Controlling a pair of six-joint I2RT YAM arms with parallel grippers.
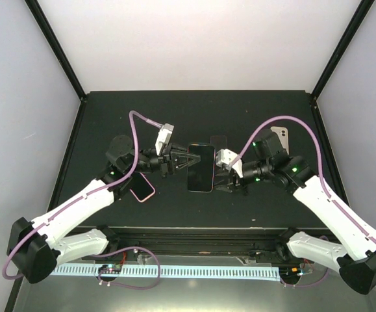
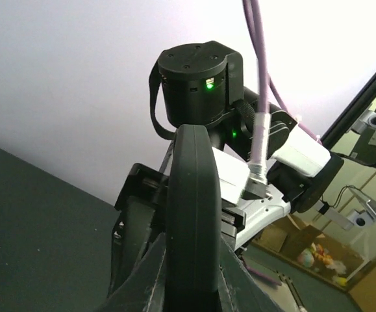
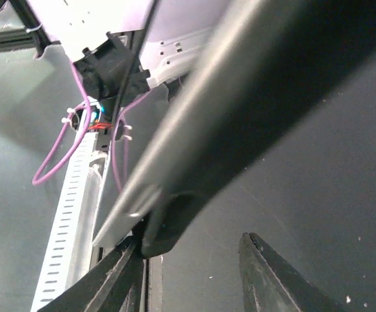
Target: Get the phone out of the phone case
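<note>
Dark table (image 1: 259, 208) under white walls — above its middle the phone (image 1: 200, 168) is clamped tight by its left edge in the left gripper (image 1: 181, 162), the right gripper (image 1: 221, 174) at the opposite edge, jaws parted — gripping nothing.

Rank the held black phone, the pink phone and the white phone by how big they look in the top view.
Largest: held black phone, though it may sit nearer the camera.
Then pink phone and white phone, unranked: arms hide part of each, and the visible patches look alike.
</note>
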